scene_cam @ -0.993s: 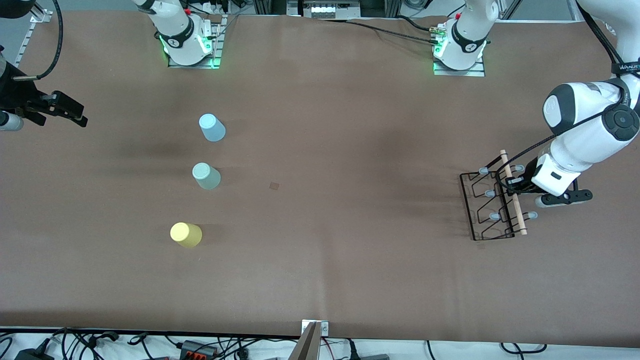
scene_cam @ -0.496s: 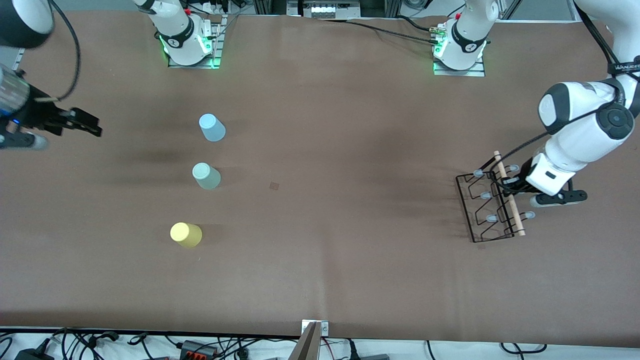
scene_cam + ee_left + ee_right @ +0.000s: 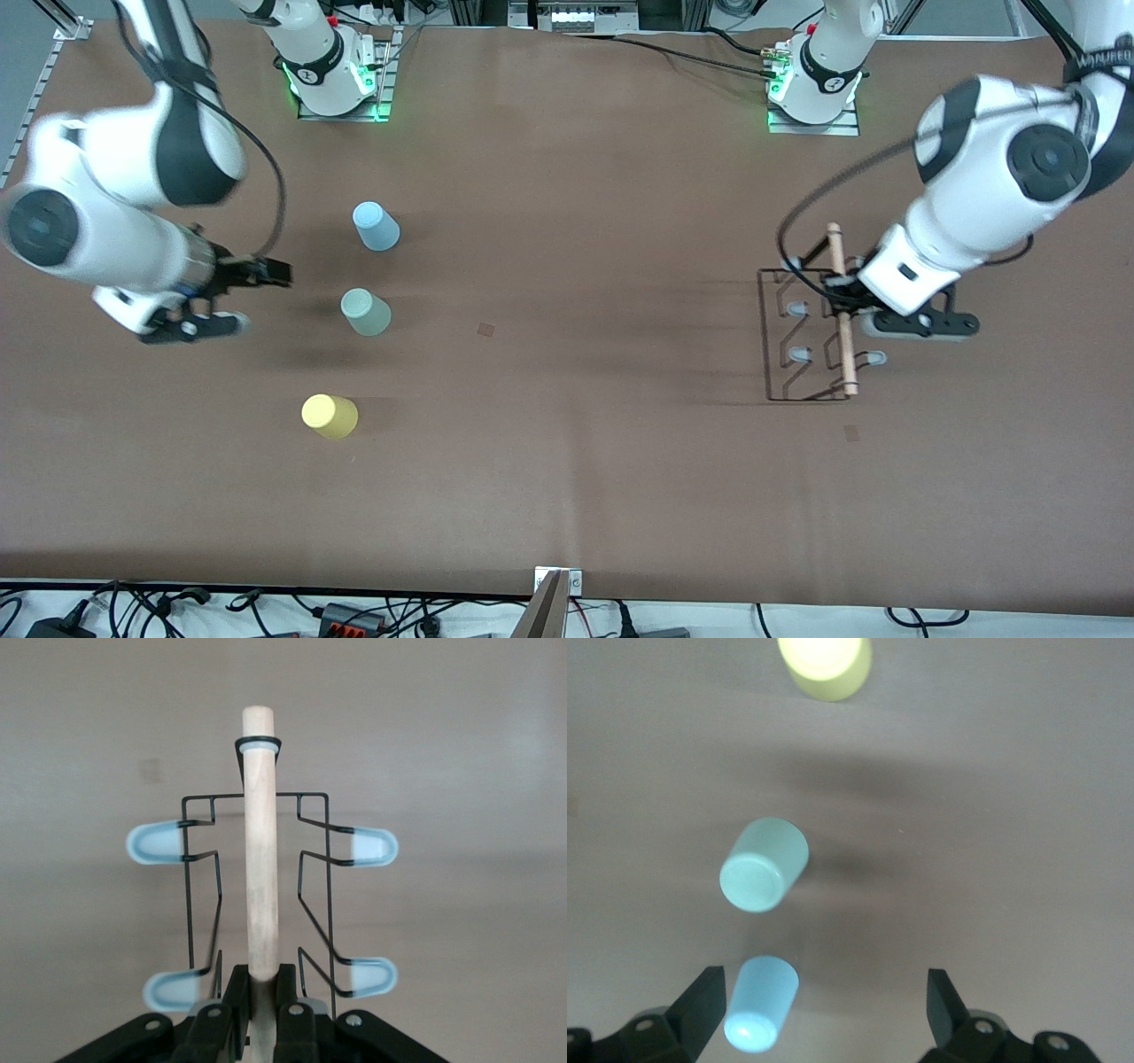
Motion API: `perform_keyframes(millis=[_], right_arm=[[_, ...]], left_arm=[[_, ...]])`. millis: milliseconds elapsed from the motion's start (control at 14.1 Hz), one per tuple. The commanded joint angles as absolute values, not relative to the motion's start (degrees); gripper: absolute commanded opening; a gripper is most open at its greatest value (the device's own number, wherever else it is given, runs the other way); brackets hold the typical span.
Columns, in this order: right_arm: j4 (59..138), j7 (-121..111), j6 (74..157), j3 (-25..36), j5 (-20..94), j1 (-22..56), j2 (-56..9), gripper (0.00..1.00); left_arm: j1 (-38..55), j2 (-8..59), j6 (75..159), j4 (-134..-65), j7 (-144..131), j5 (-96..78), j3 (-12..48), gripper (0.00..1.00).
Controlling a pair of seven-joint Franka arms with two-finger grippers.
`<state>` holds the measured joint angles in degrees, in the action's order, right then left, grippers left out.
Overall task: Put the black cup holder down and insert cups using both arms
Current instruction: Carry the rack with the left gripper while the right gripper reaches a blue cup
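Black cup holder [image 3: 802, 337], at 3 o'clock, is clamped by left tool [image 3: 259, 992] on its rod; swinging risks slippage. Right tool [image 3: 824, 1010] is held open over the cups [image 3: 365, 312].

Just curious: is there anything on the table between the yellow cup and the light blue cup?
Yes: in the front view the mint green cup stands between the yellow cup and light blue cup.

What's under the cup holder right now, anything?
Only bare brown table shows under the black cup holder, which the left gripper carries by its wooden handle. No cups hang on its pegs. The jaws cover the handle's middle.
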<state>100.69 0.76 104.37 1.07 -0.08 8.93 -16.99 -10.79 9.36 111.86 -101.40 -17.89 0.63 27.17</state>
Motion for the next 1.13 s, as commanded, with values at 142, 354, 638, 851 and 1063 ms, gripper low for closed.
perform_keyframes(millis=[142, 354, 638, 851, 1063], right_arm=[[101.1, 9.0, 109.2, 1.4, 0.2, 12.6, -22.3, 1.00], [104.8, 11.4, 115.3, 1.3, 3.4, 12.7, -23.8, 1.00], [108.5, 13.7, 119.9, 1.3, 5.4, 13.6, -24.8, 1.00], [109.7, 14.4, 120.7, 1.3, 8.3, 13.6, -25.3, 1.00], [109.8, 14.5, 120.7, 1.3, 8.7, 13.7, -26.4, 1.00]], left_arm=[[1.3, 15.2, 108.2, -91.2, -37.0, 0.5, 29.1, 0.00], [7.1, 20.3, 108.6, -86.1, -44.2, 0.5, 29.1, 0.00], [13.6, 27.3, 111.3, -81.3, -46.6, 0.4, 28.7, 0.00], [16.4, 31.1, 117.5, -81.1, -49.0, 1.0, 28.4, 0.00], [19.0, 33.9, 120.9, -80.9, -49.3, 9.0, 28.6, 0.00]])
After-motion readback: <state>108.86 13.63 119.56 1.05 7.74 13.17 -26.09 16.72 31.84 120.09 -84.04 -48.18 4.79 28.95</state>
